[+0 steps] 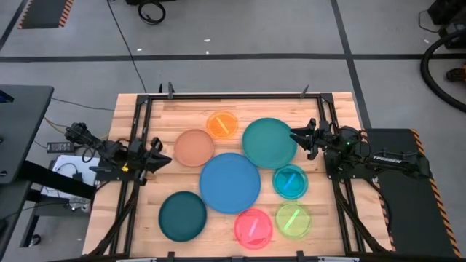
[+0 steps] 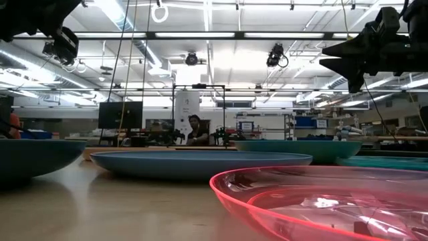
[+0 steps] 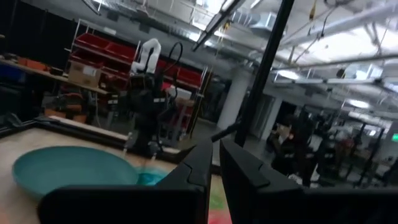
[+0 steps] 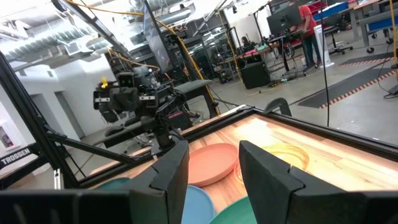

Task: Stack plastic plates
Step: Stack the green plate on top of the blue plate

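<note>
Eight plastic plates lie flat on the wooden table (image 1: 145, 211): small orange (image 1: 222, 124), tan (image 1: 194, 148), large teal-green (image 1: 269, 143), large blue (image 1: 230, 183), cyan (image 1: 290, 181), dark teal (image 1: 183, 215), pink (image 1: 253, 227) and lime (image 1: 293, 220). My left gripper (image 1: 163, 157) hovers at the table's left side, left of the tan plate, shut with nothing in it (image 3: 216, 158). My right gripper (image 1: 296, 136) stands open in the air above the teal-green plate's right rim (image 4: 213, 162), well clear of the plates, as the low view shows (image 2: 334, 57).
Black frame rails (image 1: 138, 124) run along the table's left, right and far sides. Both arm bases sit at the table's side edges. Bare wood shows in the near left corner and along the far edge. A person (image 2: 195, 130) stands far off in the room behind.
</note>
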Controlling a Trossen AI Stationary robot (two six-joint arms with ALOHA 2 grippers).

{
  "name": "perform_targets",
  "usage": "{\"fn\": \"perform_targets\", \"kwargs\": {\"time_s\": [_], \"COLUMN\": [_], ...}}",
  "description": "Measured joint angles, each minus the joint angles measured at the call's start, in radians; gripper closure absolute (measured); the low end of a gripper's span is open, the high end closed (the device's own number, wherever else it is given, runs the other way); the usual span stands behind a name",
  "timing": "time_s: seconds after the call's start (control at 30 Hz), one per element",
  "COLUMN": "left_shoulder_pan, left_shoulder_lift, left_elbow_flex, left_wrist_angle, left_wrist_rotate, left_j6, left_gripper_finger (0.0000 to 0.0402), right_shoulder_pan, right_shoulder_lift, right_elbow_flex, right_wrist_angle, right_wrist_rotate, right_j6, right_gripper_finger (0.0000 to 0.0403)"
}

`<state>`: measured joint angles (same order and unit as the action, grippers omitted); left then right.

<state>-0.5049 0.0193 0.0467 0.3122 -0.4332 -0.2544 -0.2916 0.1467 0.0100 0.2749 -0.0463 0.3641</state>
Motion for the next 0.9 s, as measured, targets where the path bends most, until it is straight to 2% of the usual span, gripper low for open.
{"fn": "perform_targets", "kwargs": {"time_s": [0.27, 0.67, 0.8, 0.9], "left_shoulder_pan": [0.0, 0.0, 0.0, 0.0], "left_shoulder_lift": [0.0, 0.0, 0.0, 0.0], "left_elbow_flex": [0.0, 0.0, 0.0, 0.0], "left_wrist_angle": [0.011, -0.023, -0.022, -0.023], "left_wrist_rotate": [0.0, -0.001, -0.001, 0.0], "left_j6": [-0.075, -0.071, -0.064, -0.022], "left_gripper_finger": [0.0363, 0.0363, 0.0363, 0.0363], "right_shoulder_pan": [0.0, 0.0, 0.0, 0.0], "right_shoulder_lift": [0.0, 0.0, 0.0, 0.0], "right_elbow_flex": [0.0, 0.0, 0.0, 0.0], "right_wrist_angle": [0.0, 0.0, 0.0, 0.0], "right_wrist_rotate": [0.0, 0.0, 0.0, 0.0], "right_j6": [0.0, -0.003, -0.098, -0.11], "right_gripper_finger": [0.025, 0.025, 0.025, 0.025]}}
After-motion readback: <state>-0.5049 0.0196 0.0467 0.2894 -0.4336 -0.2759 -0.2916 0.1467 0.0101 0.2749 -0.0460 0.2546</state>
